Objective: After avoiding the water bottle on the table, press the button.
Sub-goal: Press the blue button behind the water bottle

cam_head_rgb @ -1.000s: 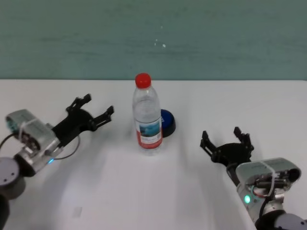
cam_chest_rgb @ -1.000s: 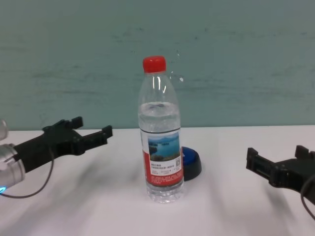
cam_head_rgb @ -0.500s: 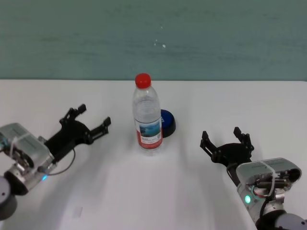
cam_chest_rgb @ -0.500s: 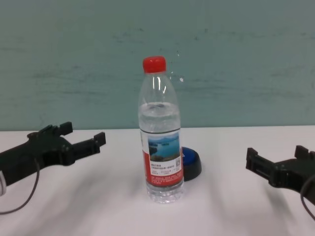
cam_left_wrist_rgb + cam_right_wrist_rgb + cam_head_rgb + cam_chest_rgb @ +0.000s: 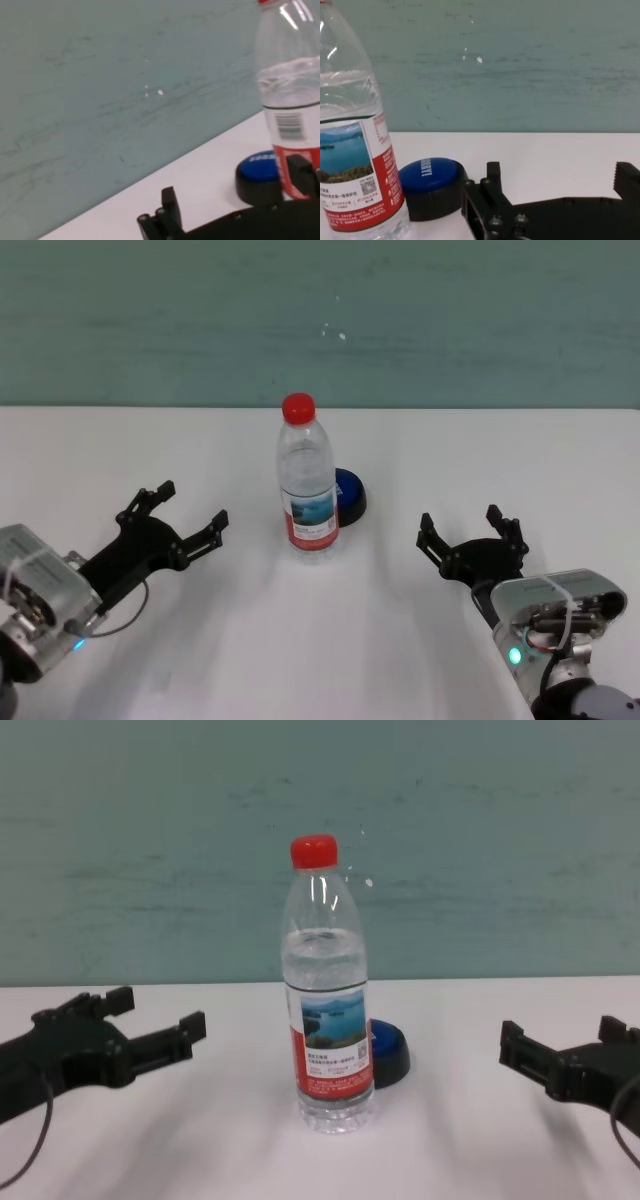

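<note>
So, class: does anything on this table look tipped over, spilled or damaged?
Nothing stands out. The water bottle stands upright and capped on the table, the button sits intact just behind it, and both the left gripper and right gripper are open.

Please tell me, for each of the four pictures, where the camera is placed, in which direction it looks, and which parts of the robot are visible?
Head: high, looking down at the table; both end effectors, left end effector, right end effector.
Chest: low, facing forward; both too.
Left wrist: behind its own fingers, facing the button.
Right wrist: likewise.
All four share the water bottle.
</note>
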